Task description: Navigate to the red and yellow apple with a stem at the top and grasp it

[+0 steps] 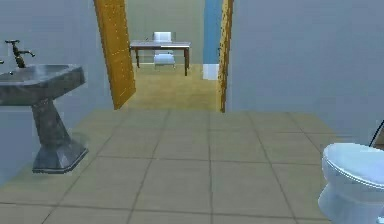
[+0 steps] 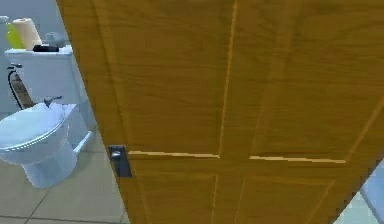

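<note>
sink: near left, basin contents hidden
toilet: near right
tank: yellow item, pale roll on top
table: far middle
apple: place, axis cannot tell
gripper fingers: cannot tell

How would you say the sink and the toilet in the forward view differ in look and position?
The sink is dark grey and mottled, the toilet plain white. The sink stands tall on a pedestal at the view's left; the toilet sits low at the right, cut by the edge. Both stand on the tiled floor.
</note>
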